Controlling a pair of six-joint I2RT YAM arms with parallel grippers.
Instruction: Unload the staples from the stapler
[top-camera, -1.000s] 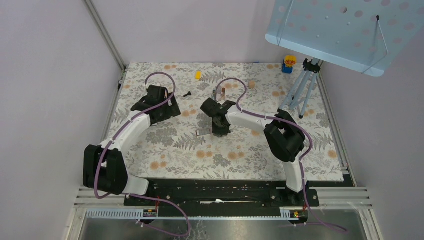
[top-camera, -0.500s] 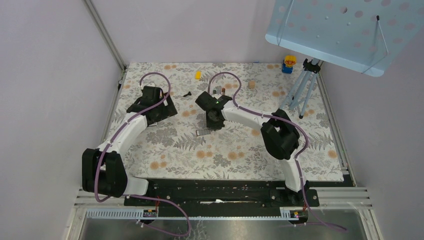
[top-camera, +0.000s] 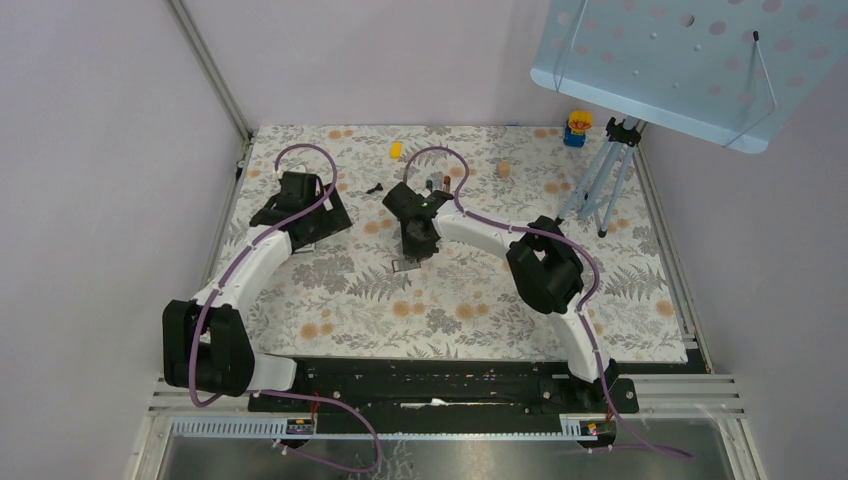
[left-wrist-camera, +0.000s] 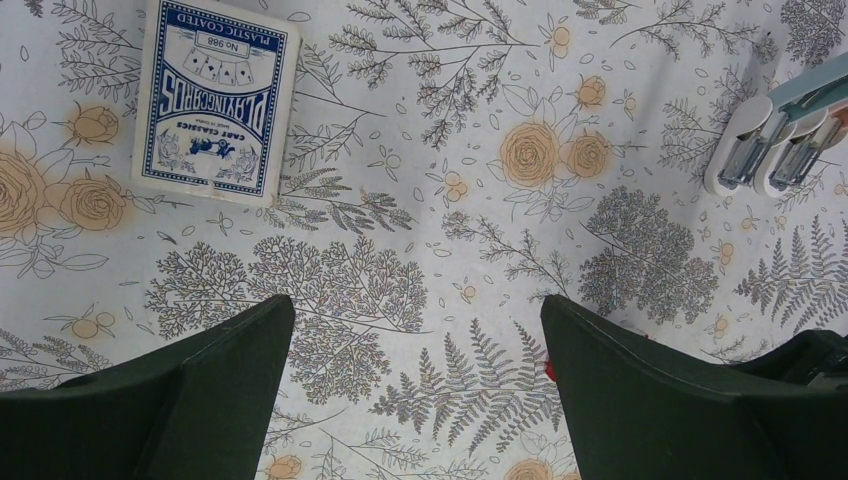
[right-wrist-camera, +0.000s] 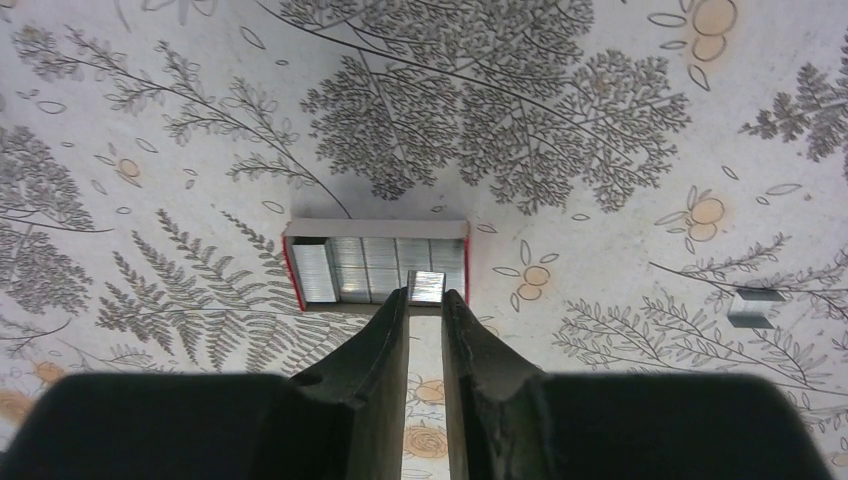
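My right gripper (right-wrist-camera: 426, 296) is shut on a short silver strip of staples (right-wrist-camera: 428, 285), held at the near edge of a small red-edged box (right-wrist-camera: 375, 266) of staple strips on the cloth. In the top view this gripper (top-camera: 413, 243) hangs just beyond the box (top-camera: 404, 265). The stapler (left-wrist-camera: 770, 150), white with metal parts, lies at the upper right of the left wrist view. It shows small behind the right wrist in the top view (top-camera: 436, 184). My left gripper (left-wrist-camera: 415, 312) is open and empty over bare cloth, left of the stapler.
A blue playing-card box (left-wrist-camera: 215, 100) lies below my left gripper. A loose staple piece (right-wrist-camera: 752, 305) lies right of the box. A yellow piece (top-camera: 396, 150), a black bit (top-camera: 375, 187), a wooden peg (top-camera: 504, 169), a toy (top-camera: 577, 127) and a tripod (top-camera: 600, 185) stand at the back.
My right gripper has moved left and away from the arm bases, still by the staple box. My left gripper has shifted slightly to the far left.
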